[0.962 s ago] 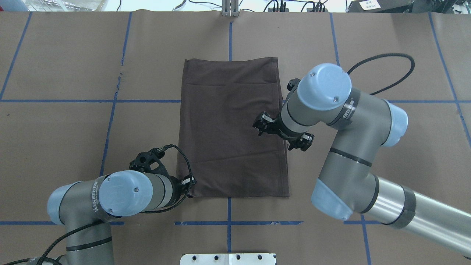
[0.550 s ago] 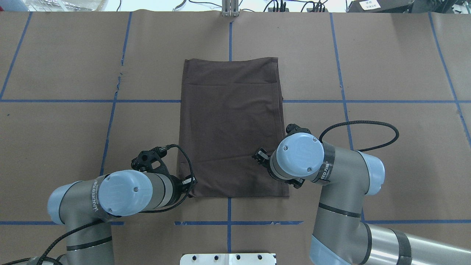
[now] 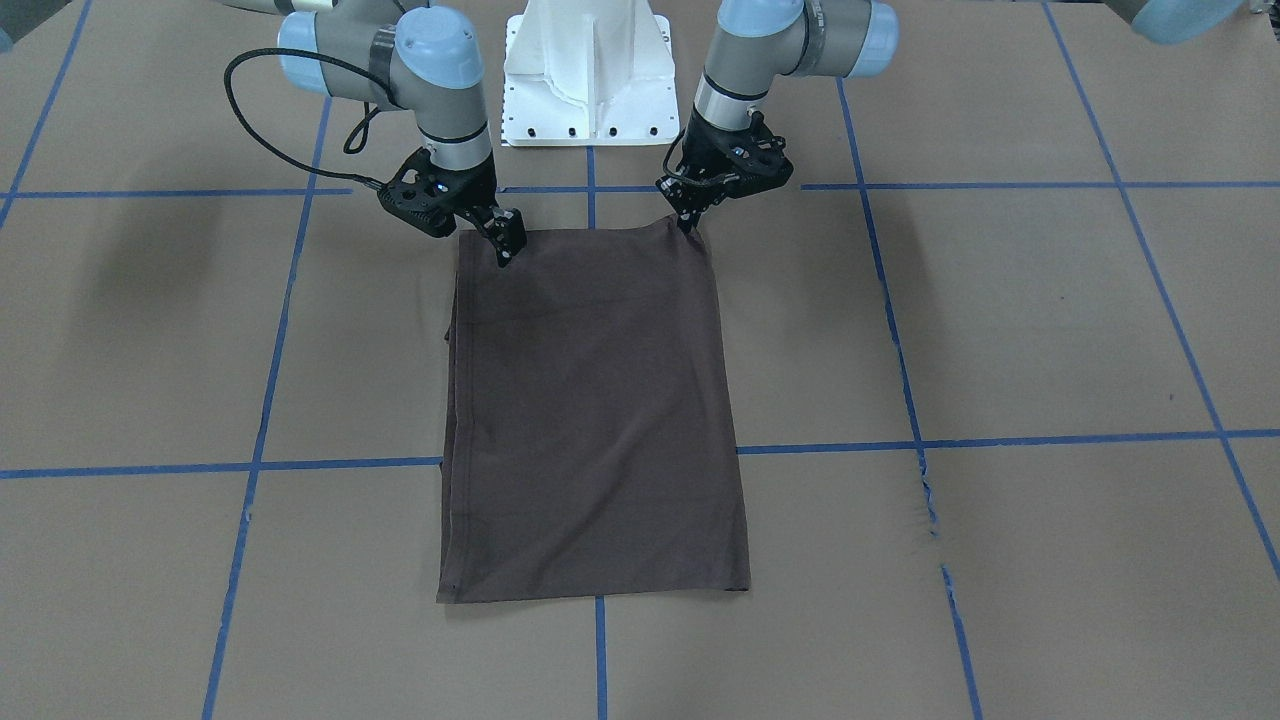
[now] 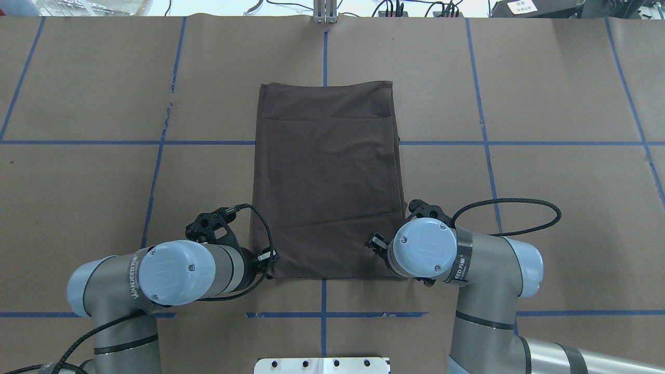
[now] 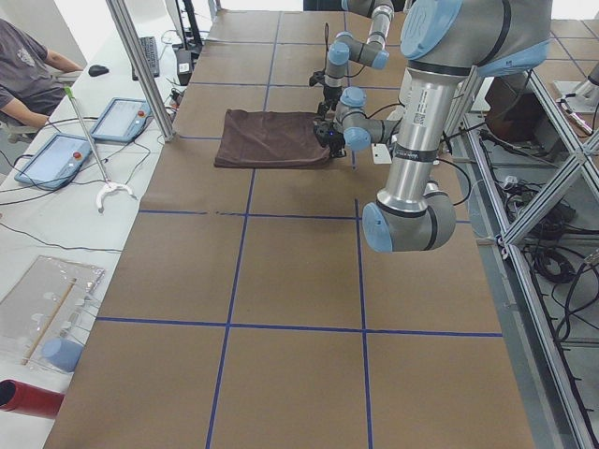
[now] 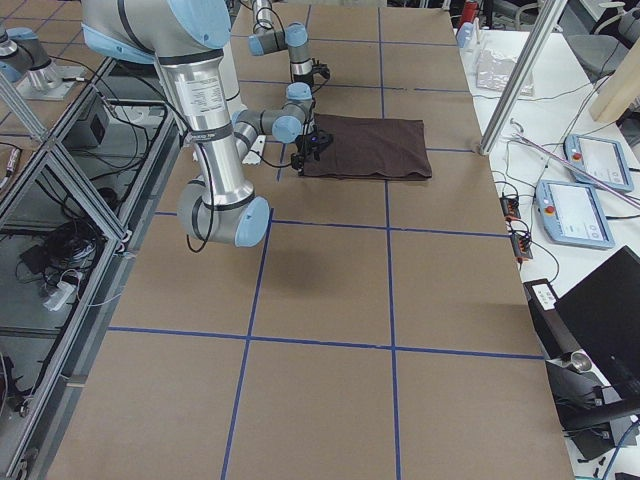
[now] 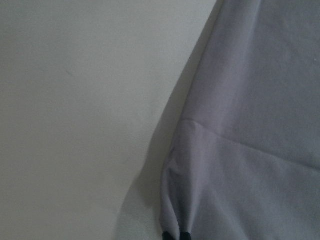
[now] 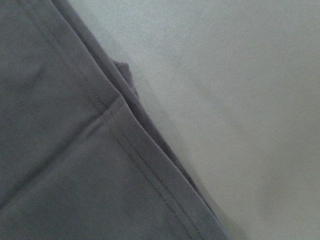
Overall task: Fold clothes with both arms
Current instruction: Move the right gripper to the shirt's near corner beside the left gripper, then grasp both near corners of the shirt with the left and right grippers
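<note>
The dark brown T-shirt (image 3: 595, 400) lies folded into a flat rectangle in the middle of the table (image 4: 327, 176). My left gripper (image 3: 688, 225) is shut on the shirt's near-left corner and pinches it slightly up; its dark fingertips (image 7: 177, 235) show at the bottom of the left wrist view. My right gripper (image 3: 507, 245) hangs low over the near-right corner and looks open. The right wrist view shows only the hemmed corner (image 8: 75, 150) and no fingertips. In the overhead view the right gripper is mostly hidden under its own wrist (image 4: 423, 249).
The white pedestal base (image 3: 590, 80) stands just behind the shirt's near edge. Blue tape lines (image 4: 322, 314) grid the brown paper table cover, which has a small tear (image 4: 167, 111). A seated operator (image 5: 28, 65) and tablets (image 5: 117, 120) are at the far side.
My right arm has swung back toward the base, from the shirt's middle right edge to its near-right corner. The left arm and the shirt have not moved.
</note>
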You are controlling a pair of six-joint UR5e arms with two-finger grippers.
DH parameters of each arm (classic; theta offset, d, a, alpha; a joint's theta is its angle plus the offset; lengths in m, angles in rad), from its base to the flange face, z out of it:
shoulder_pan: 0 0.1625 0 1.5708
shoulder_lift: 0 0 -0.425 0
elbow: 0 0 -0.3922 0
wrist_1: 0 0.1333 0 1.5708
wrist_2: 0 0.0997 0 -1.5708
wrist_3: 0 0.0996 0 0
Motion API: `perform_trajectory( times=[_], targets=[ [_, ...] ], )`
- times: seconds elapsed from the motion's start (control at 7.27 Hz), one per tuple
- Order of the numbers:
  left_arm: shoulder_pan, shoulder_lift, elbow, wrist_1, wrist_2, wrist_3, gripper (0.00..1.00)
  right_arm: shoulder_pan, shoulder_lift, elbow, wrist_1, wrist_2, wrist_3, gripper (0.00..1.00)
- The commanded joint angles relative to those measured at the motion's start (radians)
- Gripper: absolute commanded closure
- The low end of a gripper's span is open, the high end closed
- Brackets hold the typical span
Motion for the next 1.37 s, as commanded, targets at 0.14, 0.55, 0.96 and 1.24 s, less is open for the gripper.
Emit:
perform_trajectory(
  times=[0.14, 0.55, 0.96, 1.24],
  targets=[
    [-0.003, 0.0, -0.002, 0.0, 0.0, 0.0, 1.0, -0.02, -0.002, -0.006, 0.0, -0.008, -0.001, 0.0],
    [-0.005, 0.0, -0.002, 0.0, 0.0, 0.0, 1.0, -0.023, 0.002, -0.004, -0.001, -0.007, -0.004, 0.74],
    [-0.008, 0.0, -0.002, 0.0, 0.0, 0.0, 1.0, -0.025, 0.007, -0.007, -0.004, -0.005, -0.011, 1.0],
    [-0.008, 0.0, -0.009, 0.002, -0.002, 0.0, 1.0, -0.022, 0.013, -0.007, -0.003, -0.008, -0.014, 1.0]
  ],
)
